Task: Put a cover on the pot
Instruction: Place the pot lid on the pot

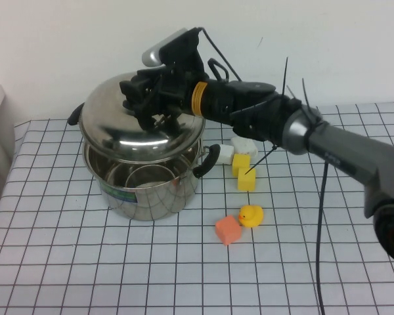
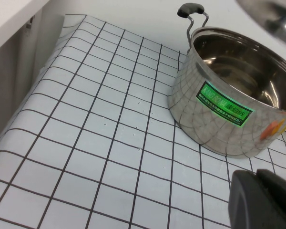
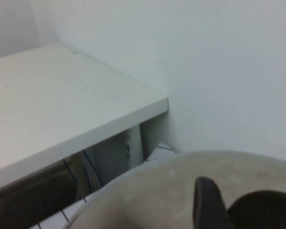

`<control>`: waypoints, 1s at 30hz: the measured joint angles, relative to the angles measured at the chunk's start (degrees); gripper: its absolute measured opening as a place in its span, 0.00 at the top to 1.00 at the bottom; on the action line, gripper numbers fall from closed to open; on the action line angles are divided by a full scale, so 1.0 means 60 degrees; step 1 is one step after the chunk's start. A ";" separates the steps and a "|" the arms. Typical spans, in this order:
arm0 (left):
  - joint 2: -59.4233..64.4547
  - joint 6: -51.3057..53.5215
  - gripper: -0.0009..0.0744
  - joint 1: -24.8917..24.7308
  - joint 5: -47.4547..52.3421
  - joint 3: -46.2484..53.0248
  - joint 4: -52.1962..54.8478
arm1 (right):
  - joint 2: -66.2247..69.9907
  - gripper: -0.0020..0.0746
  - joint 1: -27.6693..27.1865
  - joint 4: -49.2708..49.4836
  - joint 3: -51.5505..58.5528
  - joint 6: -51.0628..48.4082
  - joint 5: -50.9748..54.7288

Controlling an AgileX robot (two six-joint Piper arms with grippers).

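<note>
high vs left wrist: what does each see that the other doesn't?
High only: right gripper holding the lid above the pot, plus rubber duck, orange block and yellow blocks.
Left wrist only: the left gripper, parked low beside the pot.
Both: pot, its green label, checkered tablecloth.

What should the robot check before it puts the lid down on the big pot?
1. Right gripper grips the lid at its top: ok.
2. Lid over the pot: ok, but it sits tilted and a bit toward the robot's left.
3. Lid seated on the rim: not ok, a gap shows.
4. Pot empty inside: ok.
5. Yellow blocks, rubber duck and orange block away from the pot: ok.
6. Left gripper low beside the pot, out of the way: ok; fingers cannot tell.
</note>
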 joint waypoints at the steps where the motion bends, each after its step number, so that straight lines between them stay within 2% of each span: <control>1: 0.0000 0.0000 0.99 0.0000 0.0000 0.0000 0.0000 | 0.0121 0.53 0.0000 -0.0077 -0.0113 0.0088 0.0021; 14: 0.0000 0.0000 0.99 0.0000 0.0000 0.0000 0.0000 | 0.0954 0.53 0.0007 -0.0336 -0.0286 0.0185 0.0157; 30: 0.0000 -0.0041 0.99 0.0000 0.0000 0.0000 0.0000 | 0.0999 0.53 0.0202 0.0088 -0.0673 -0.1132 0.0243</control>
